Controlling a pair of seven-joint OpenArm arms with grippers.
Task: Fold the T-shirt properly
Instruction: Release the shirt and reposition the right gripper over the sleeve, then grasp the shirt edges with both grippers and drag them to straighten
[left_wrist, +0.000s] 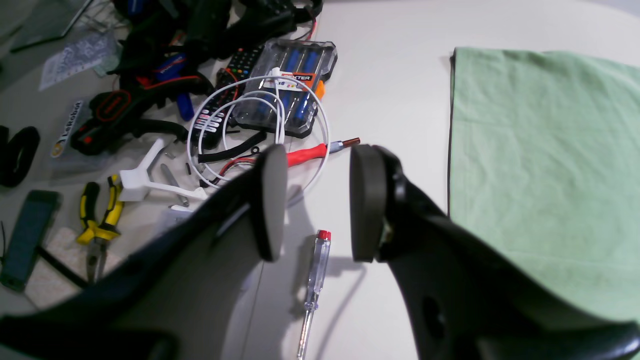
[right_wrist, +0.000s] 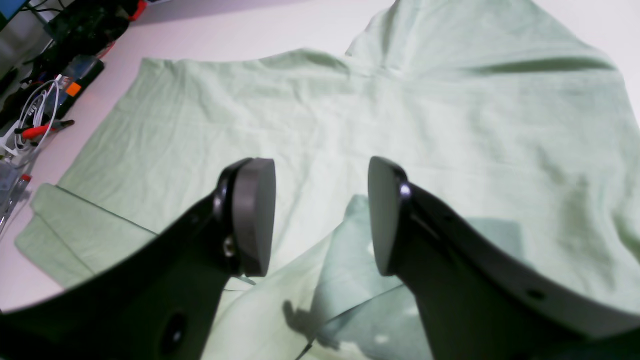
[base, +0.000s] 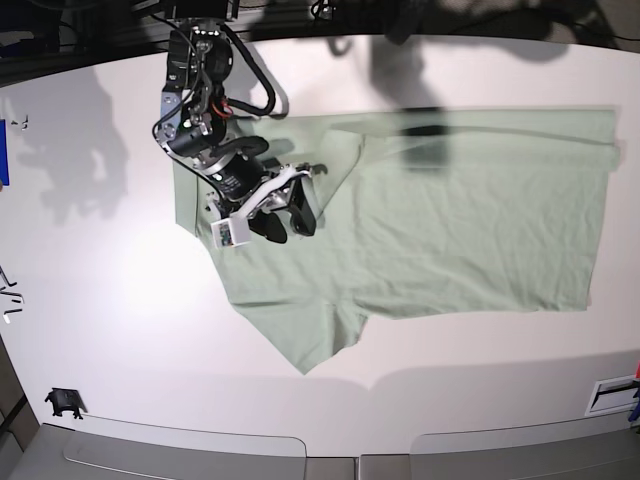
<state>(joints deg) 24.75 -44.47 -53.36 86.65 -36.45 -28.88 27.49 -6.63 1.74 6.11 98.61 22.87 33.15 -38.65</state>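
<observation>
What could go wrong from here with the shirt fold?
1. The right claw hangs open well above the T-shirt; closing here would catch no cloth.
2. The sleeve on the near side lies spread out, so the fold may end up lopsided.
3. The left claw hovers beside a test screwdriver and a white cable; a low sweep could drag them.

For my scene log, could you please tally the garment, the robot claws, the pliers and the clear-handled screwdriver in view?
T-shirt: 1
Claws: 2 (left claw, right claw)
Yellow-handled pliers: 1
Clear-handled screwdriver: 1
Total: 5
</observation>
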